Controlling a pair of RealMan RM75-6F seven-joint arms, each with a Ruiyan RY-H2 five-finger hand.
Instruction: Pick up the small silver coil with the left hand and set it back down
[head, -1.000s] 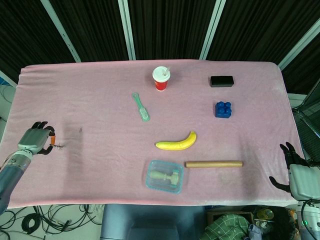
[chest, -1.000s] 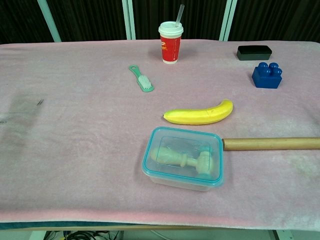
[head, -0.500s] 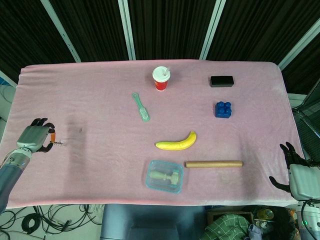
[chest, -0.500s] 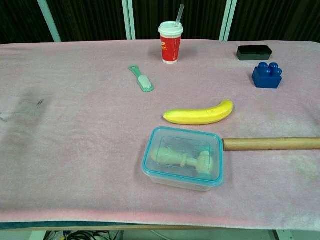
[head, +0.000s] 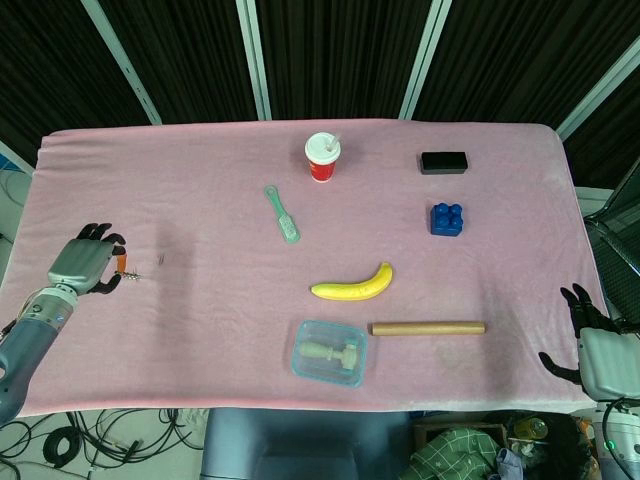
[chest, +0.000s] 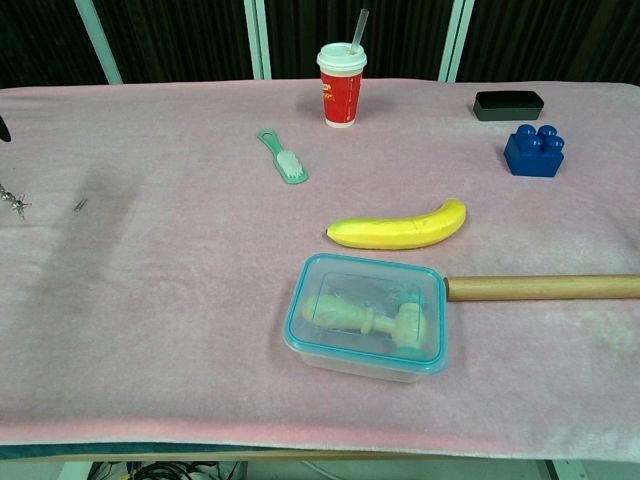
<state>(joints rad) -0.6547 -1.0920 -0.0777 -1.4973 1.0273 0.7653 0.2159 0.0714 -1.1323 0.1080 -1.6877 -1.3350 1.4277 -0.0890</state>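
The left hand (head: 88, 266) pinches the coil (head: 133, 275) at its fingertips, and has risen and moved inward since a moment ago, lifting the coil above the cloth (head: 200, 200). The right hand (head: 592, 345) hovers near the table's edge, fingers apart. A lidded tub (head: 329, 353) holds a pale toy (head: 332, 352).

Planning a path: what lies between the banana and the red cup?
Only bare pink cloth between banana and red cup, in head view.
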